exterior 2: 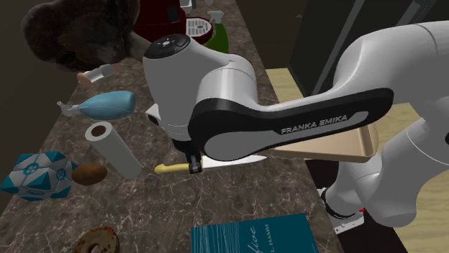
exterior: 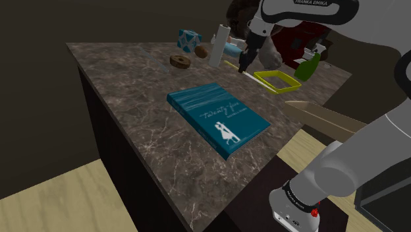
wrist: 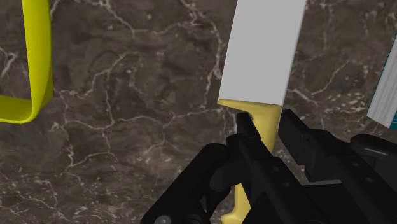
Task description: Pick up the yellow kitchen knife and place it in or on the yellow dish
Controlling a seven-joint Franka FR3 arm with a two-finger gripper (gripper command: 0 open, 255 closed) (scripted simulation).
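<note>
yellow knife (wrist: 262, 70), fingers (wrist: 300, 139) pinching its handle, level, blade toward the second exterior view's right.

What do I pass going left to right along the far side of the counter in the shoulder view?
Brown ring → white roll → pincer → yellow dish → green bottle.

We note bare tabletop (wrist: 127, 127) between knife (wrist: 264, 51) and yellow dish (wrist: 39, 57), free for passage; a white roll (exterior 2: 115, 152) crowds the handle side.
</note>
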